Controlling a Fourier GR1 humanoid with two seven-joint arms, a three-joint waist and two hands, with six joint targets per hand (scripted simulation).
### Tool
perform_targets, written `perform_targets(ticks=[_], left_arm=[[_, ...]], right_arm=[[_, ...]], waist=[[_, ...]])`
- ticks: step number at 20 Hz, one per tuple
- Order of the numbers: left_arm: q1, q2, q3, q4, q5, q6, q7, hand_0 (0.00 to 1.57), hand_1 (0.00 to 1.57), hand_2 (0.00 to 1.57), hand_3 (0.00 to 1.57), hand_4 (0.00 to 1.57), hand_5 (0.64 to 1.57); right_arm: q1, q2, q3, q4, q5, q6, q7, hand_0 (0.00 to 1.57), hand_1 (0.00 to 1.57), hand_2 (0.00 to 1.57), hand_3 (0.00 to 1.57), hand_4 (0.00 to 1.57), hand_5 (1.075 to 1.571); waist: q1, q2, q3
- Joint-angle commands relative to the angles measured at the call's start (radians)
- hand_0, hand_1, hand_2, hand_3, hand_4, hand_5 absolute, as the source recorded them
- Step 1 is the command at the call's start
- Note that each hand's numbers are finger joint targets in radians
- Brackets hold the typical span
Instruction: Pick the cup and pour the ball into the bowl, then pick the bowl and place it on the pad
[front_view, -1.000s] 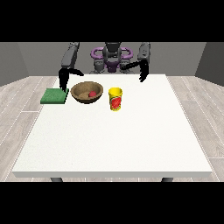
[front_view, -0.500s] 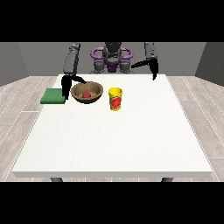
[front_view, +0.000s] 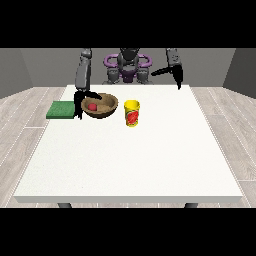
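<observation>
One hand at the view's left (front_view: 80, 101) grasped the brown bowl's (front_view: 106, 108) rim, a red ball (front_view: 92, 106) inside. The hand at the view's right (front_view: 175, 74) hung raised, its fingers' state unclear.

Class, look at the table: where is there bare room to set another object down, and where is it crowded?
The white table is bare across its whole near half, in front of the bowl and the yellow cup, and along the view's right of the cup. It is crowded at the far left corner: green pad, hand at the view's left, bowl holding the red ball.
</observation>
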Motion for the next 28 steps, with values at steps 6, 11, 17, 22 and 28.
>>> perform_targets(ticks=[6,11,17,22,28], left_arm=[[-0.008,-0.007,-0.028,-0.080,0.004,-0.028,-0.015,0.00,0.00,0.00,0.00,0.47,1.564],[-0.038,-0.002,-0.028,-0.052,0.018,-0.058,-0.002,0.00,0.00,0.00,0.00,0.71,1.515],[0.015,0.001,0.023,0.052,0.051,-0.065,-0.021,0.00,0.00,0.00,0.00,0.96,1.422],[0.058,0.074,0.135,0.188,0.088,-0.071,-0.014,0.00,0.00,0.00,0.00,1.00,1.411],[0.125,0.070,0.122,0.123,0.093,-0.090,0.018,0.00,0.00,0.00,0.00,1.00,1.410]], right_arm=[[0.100,-0.064,0.025,0.108,0.117,-0.258,0.055,1.57,1.57,1.57,1.09,0.85,1.505],[0.125,-0.078,0.086,0.049,0.220,-0.464,0.087,1.57,1.57,1.57,1.49,0.93,1.563],[0.050,-0.094,0.151,-0.017,0.265,-0.528,0.376,1.57,1.57,1.57,0.95,0.87,1.567],[-0.016,-0.136,0.248,-0.099,0.312,-0.408,0.636,1.57,1.57,1.57,0.89,0.81,1.565],[-0.002,-0.199,0.195,-0.150,0.257,-0.310,0.729,1.57,1.57,1.57,0.77,0.79,1.570]], waist=[[0.090,0.093,-0.0037],[0.114,0.061,-0.0076],[0.072,-0.093,-0.0055],[-0.099,-0.251,-0.0035],[-0.102,-0.291,-0.0006]])
